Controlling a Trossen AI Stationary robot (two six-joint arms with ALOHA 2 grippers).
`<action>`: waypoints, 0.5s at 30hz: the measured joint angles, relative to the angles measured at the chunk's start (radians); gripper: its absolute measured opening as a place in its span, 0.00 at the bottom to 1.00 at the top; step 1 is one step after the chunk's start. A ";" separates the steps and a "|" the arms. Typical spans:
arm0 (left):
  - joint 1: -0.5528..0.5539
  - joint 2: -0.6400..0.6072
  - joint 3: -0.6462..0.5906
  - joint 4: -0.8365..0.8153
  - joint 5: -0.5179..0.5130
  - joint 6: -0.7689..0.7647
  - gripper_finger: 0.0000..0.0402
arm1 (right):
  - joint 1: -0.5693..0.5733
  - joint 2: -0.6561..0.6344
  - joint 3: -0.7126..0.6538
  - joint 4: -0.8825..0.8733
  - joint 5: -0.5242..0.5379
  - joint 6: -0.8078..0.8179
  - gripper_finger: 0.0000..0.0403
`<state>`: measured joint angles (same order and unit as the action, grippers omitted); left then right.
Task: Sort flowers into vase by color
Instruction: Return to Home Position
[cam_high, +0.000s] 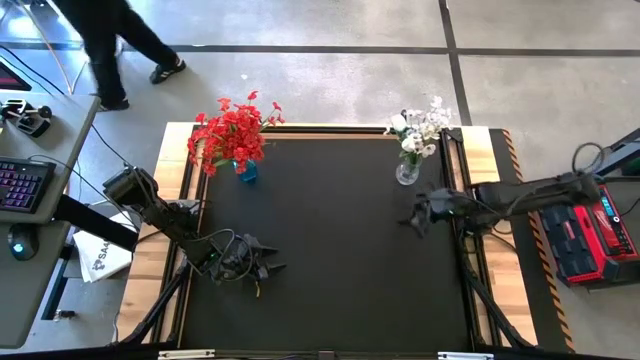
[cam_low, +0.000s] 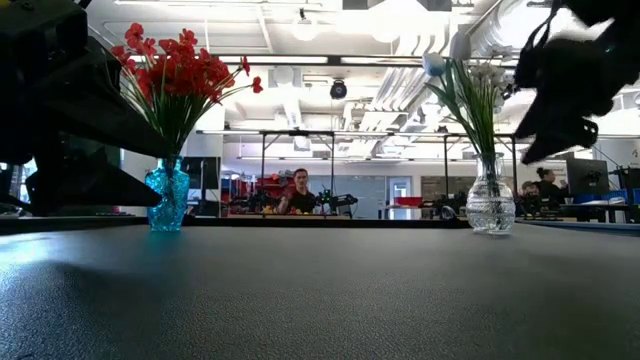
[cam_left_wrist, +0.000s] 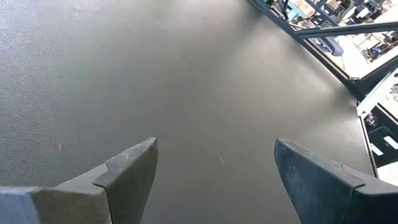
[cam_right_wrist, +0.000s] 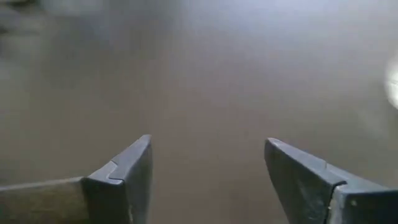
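Sorting looks done: red flowers (cam_high: 235, 130) sit in the blue vase (cam_high: 246, 172) at the desk's (cam_high: 330, 230) far left corner, white flowers (cam_high: 420, 128) in the clear vase (cam_high: 407, 172) far right. The right tool (cam_high: 418, 215), wide and empty, hangs just nearside of the clear vase; the left tool (cam_high: 268, 270), wide too, lies well apart.

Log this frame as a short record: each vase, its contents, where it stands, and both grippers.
red flowers: in the blue vase, far left of the table
white flowers: in the transparent vase, far right
sorting: one colour per vase
left gripper: open, empty, over the table's near left
right gripper: open, empty, at the right side, nearer than the transparent vase
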<state>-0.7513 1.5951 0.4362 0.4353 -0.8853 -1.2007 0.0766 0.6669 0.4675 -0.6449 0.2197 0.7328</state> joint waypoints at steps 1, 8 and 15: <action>0.000 0.000 0.000 0.000 0.000 0.000 0.77 | 0.049 -0.019 -0.015 0.051 -0.001 -0.008 0.62; 0.000 0.000 0.000 0.024 -0.033 0.054 0.77 | 0.292 -0.175 -0.085 0.360 -0.055 -0.198 0.47; 0.006 0.000 0.000 0.176 -0.091 0.250 0.77 | 0.342 -0.357 -0.124 0.456 -0.055 -0.424 0.33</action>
<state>-0.7457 1.5951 0.4362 0.6110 -0.9761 -0.9509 0.4189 0.3100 0.3438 -0.1885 0.1649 0.3085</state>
